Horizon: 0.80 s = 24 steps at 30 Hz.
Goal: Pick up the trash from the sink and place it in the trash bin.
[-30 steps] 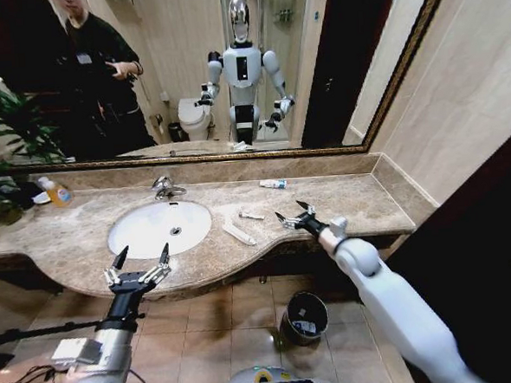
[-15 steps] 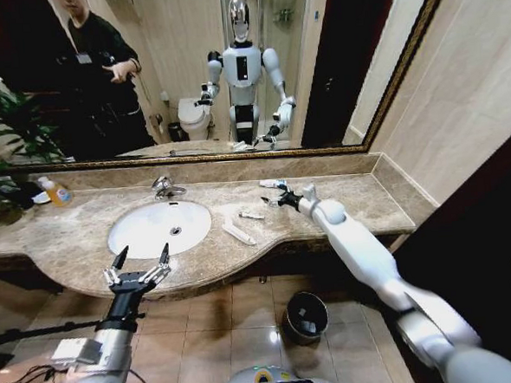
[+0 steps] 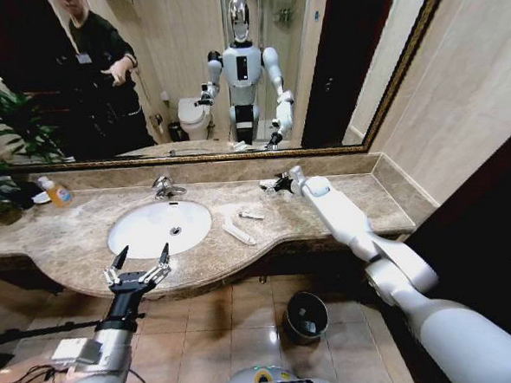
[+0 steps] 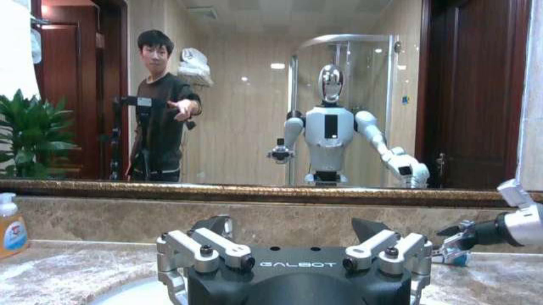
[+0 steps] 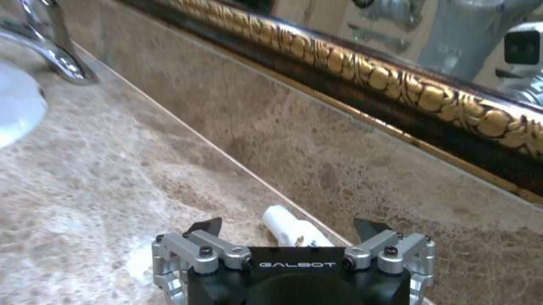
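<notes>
Right arm is stretched far forward and a bit inward, nearly straight from shoulder to wrist, white links in a long diagonal. Right gripper [image 3: 275, 187] is at the far end of the reach, low down, pointing toward the robot's left — fingers spread wide apart, dark tips [image 5: 206, 227] visible on both sides of the body in its own wrist view, a white tube on the counter visible between them. Left arm is parked low and close to the body, forearm angled forward. Left gripper [image 3: 141, 255] points forward and up — both fingers splayed open in a V, nothing held.
</notes>
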### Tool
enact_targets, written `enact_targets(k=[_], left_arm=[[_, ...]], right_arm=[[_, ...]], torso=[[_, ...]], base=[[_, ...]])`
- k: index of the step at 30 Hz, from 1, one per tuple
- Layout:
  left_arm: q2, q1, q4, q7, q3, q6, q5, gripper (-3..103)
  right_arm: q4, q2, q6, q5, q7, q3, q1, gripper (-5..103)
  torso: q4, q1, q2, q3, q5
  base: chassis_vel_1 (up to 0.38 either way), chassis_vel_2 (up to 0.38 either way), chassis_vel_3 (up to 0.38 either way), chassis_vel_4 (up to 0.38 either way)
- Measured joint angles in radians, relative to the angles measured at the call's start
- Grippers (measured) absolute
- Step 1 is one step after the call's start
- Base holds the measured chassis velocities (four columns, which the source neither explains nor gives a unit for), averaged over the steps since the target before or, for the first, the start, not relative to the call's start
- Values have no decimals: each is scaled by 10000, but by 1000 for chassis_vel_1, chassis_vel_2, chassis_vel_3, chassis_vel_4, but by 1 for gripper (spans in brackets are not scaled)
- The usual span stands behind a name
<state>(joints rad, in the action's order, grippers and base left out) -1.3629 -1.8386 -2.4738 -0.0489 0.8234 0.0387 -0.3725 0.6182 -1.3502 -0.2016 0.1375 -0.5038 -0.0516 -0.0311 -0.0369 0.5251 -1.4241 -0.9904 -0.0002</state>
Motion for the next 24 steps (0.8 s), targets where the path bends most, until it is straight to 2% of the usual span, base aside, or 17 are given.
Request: enact_targets(k=[3, 6, 7, 12, 13, 16, 19, 22, 24], left_arm=[[0, 0, 0, 0, 0, 0, 0, 100], [0, 0, 0, 0, 0, 0, 0, 100], [0, 0, 0, 0, 0, 0, 0, 100], [0, 0, 0, 1, 0, 0, 0, 100], [0, 0, 0, 1, 0, 0, 0, 100], [0, 0, 0, 1, 0, 0, 0, 100], [0, 0, 0, 0, 0, 0, 0, 100], [0, 0, 0, 1, 0, -1, 0, 100], [0, 0, 0, 1, 0, 0, 0, 100]], right_arm=[[-425, -205, -339, -365, 153, 19, 252, 100], [-582, -285, -711, -605, 198, -52, 327, 90], [-582, -285, -711, -605, 198, -52, 327, 90], [-552, -250, -1114, -680, 389, -83, 202, 74], [-487, -198, -1114, -679, 432, -71, 135, 69], [-401, -131, -1113, -678, 591, -63, 43, 63], [-239, -86, -1111, -597, 850, -63, -70, 47], [-85, -26, -1081, -495, 999, -77, -187, 41], [142, 72, -953, -289, 1254, -87, -359, 32]], torso=[[-1, 0, -1, 0, 0], [1, 0, -1, 0, 1], [1, 0, -1, 0, 1], [-1, -1, -1, 1, 0], [0, -1, -1, 1, 3], [1, -3, -2, 3, 1], [-1, -3, -2, 2, 0], [-1, -2, -2, 1, 1], [0, -2, -2, 1, 1]], base=[[0, 0, 0, 0], [0, 0, 0, 0], [0, 0, 0, 0], [0, 0, 0, 0], [0, 0, 0, 0], [0, 0, 0, 0], [0, 0, 0, 0], [0, 0, 0, 0], [0, 0, 0, 0]])
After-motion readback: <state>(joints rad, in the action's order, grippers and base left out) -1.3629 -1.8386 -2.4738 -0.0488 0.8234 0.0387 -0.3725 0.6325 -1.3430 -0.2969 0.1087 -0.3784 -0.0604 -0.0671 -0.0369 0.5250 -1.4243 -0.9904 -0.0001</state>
